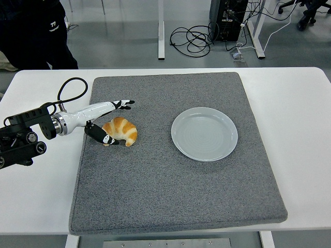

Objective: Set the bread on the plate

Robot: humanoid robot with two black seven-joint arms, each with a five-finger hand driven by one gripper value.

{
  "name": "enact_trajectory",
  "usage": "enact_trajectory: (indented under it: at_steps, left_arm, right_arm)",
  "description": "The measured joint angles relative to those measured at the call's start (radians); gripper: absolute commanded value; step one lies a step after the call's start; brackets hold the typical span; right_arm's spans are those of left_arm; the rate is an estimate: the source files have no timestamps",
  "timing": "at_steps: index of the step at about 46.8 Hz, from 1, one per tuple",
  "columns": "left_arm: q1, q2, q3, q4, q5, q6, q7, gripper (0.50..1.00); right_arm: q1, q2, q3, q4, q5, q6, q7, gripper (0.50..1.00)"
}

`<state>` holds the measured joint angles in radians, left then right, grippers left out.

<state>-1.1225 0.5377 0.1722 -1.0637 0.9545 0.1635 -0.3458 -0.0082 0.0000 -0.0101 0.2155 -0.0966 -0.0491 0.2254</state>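
One marking noted: a small white emblem resembling "77" on the dark garment (36, 31) of the person at the upper left of the frame, with a line of finer white print beneath it, too small to read. No other legible text, labels or numbers found.

Beyond the white table (300, 103) lies a grey floor (124, 36) with coiled black cables (190, 39), white desk legs (161, 31) and a dark-clothed person (33, 31) standing top left
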Motion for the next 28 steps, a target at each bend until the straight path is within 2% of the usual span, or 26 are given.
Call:
enact_trajectory:
  at_steps: [22, 28]
  left_arm:
    - [0.02, -0.064, -0.001, 0.102, -0.006, 0.001, -0.058, 0.949]
    - [0.025, -0.067, -0.001, 0.112, -0.007, 0.002, -0.062, 0.922]
  right_arm:
    - [0.0, 0.0, 0.001, -0.001, 0.0, 0.0, 0.0, 1.0]
    - [0.0, 0.0, 0.001, -0.001, 0.0, 0.0, 0.0, 1.0]
